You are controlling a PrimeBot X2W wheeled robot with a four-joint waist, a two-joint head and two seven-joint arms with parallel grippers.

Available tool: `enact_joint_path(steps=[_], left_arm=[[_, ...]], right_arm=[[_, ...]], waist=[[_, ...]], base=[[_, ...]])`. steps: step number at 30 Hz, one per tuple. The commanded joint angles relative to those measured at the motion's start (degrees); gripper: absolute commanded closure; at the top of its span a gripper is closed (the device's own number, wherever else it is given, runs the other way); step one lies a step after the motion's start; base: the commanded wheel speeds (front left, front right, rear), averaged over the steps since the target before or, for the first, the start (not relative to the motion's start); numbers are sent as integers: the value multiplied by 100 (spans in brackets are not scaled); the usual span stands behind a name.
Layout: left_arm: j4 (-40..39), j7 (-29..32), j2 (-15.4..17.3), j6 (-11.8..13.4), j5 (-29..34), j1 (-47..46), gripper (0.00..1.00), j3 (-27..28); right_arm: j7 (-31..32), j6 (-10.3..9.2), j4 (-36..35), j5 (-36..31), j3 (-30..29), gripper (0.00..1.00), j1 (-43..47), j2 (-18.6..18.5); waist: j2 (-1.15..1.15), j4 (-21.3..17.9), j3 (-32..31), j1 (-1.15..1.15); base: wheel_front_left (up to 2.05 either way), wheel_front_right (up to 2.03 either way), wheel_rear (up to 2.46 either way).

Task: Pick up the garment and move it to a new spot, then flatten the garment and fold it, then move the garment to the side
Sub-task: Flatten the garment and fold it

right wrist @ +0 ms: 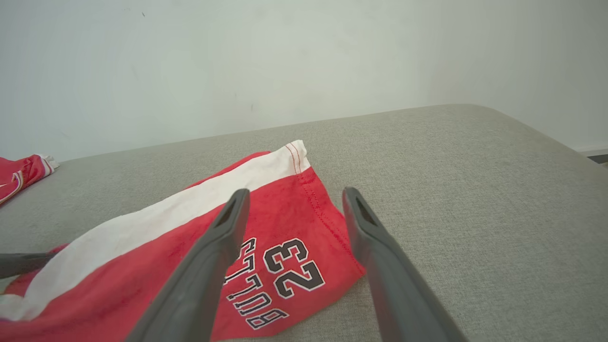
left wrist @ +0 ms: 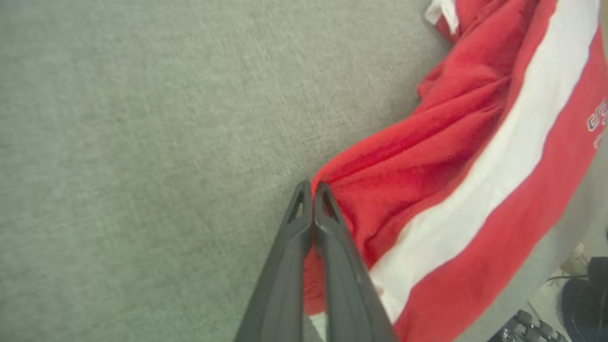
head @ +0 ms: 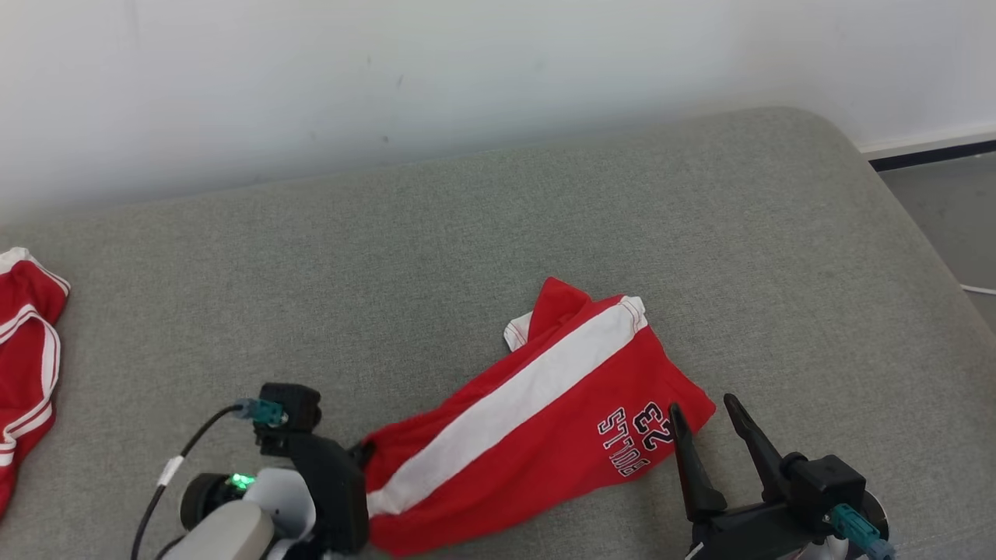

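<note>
Head view: red Bulls shorts [head: 537, 435] are seen crumpled, unfolded; left gripper [left wrist: 311, 189] fingers are pressed together at their edge, right gripper [head: 703, 404] fingers are held apart.

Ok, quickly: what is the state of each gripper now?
Left gripper: closed at the red shorts' edge; a pinch of cloth cannot be told.
Right gripper: open, empty.

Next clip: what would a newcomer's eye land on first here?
The red shorts with a white stripe and BULLS 23 print, lying rumpled on the grey cushion. The left claw is shut at their near-left end, the right claw open beside the printed corner. Another red garment lies at the left edge.
</note>
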Motion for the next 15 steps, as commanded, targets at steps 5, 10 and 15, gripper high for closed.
enact_joint_path(steps=[5,10,15], left_arm=[[314,-632,-57,200,266,-313,100,174],[649,-1196,-50,386,479,-688,100,356],[1011,-1607,-63,360,576,-1041,100,463]], right_arm=[[-30,-15,-4,27,-5,0,-53,-6],[-40,-15,-13,23,8,0,-92,-6],[-37,-15,-2,5,43,0,-157,-6]], waist=[[-1,23,78,0],[-1,2,165,0],[-1,-54,239,0]], base=[[0,0,0],[0,0,0],[0,0,0]])
